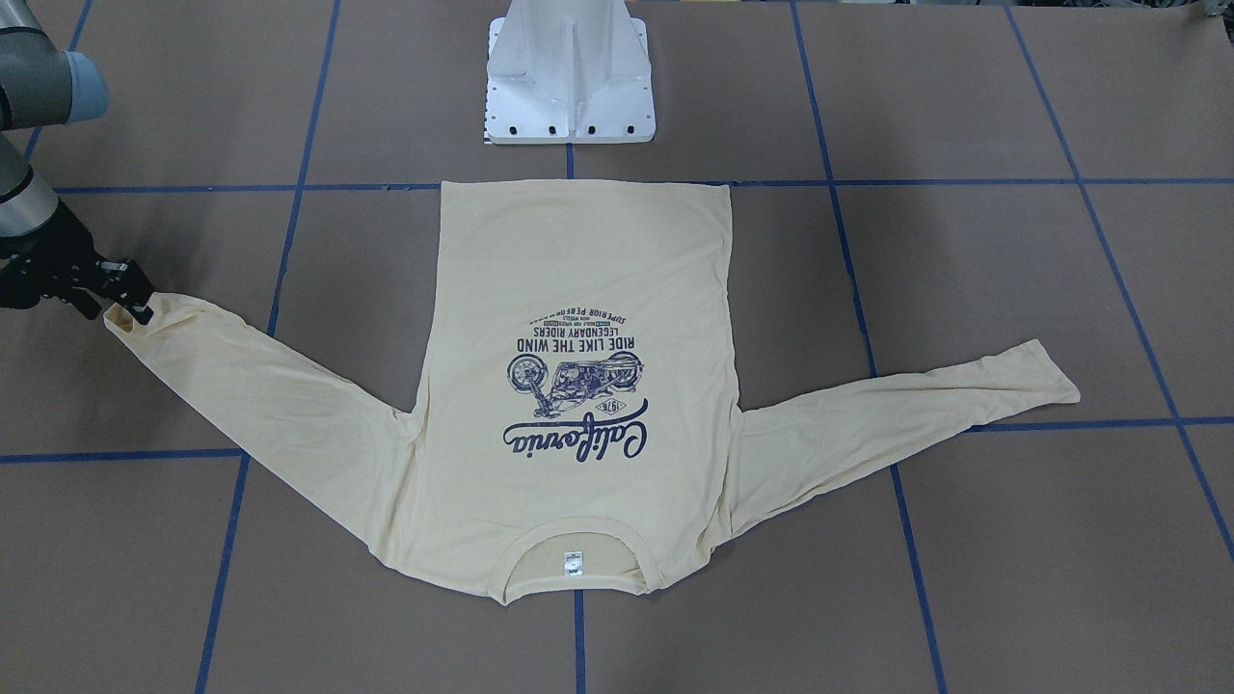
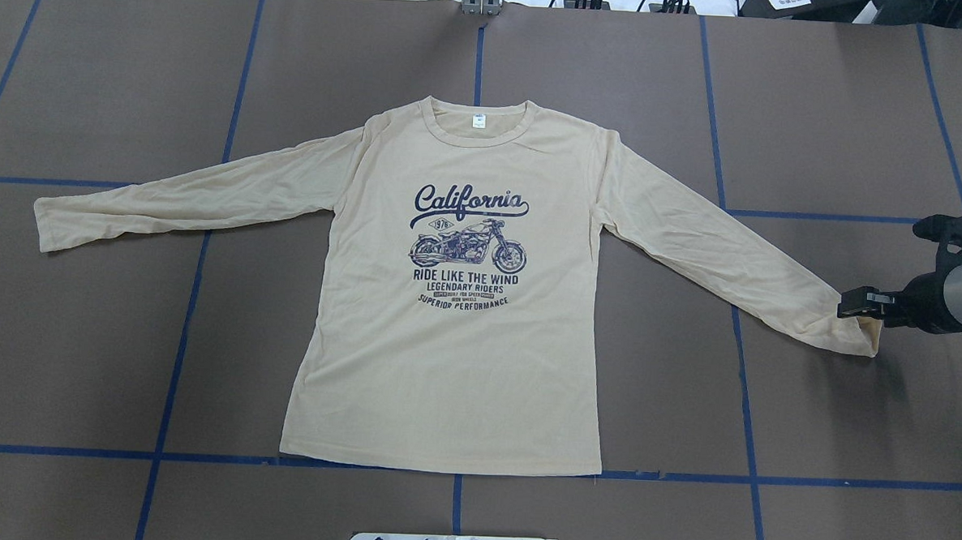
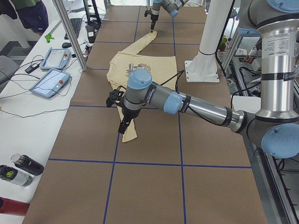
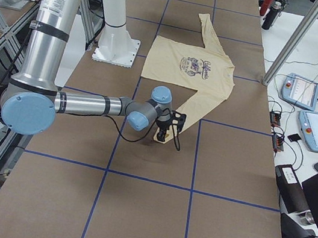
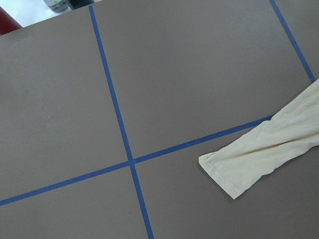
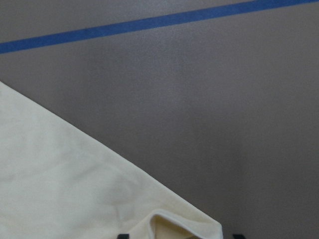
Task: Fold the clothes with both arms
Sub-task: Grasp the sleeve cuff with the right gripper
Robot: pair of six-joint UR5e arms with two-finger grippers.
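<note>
The cream-yellow shirt [image 2: 444, 366] lies flat and print side up, both sleeves spread out; it also shows in the front view [image 1: 578, 280]. My right gripper [image 2: 850, 307] is at the end of the sleeve on my right and is closing on its cuff [image 1: 123, 318], which is lifted a little with its mouth open. The right wrist view shows that cuff [image 6: 184, 226] close up. My left gripper [image 3: 122, 127] shows only in the left side view, near the other sleeve's cuff [image 5: 239, 169], which lies flat. I cannot tell whether it is open or shut.
The white pedestal base [image 1: 569, 87] stands at my side of the table, behind the shirt's hem. Blue tape lines [image 2: 167, 402] grid the brown tabletop. Teach pendants [image 3: 49, 81] and bottles [image 3: 18, 172] lie on the side bench, beside metal posts [image 3: 70, 32].
</note>
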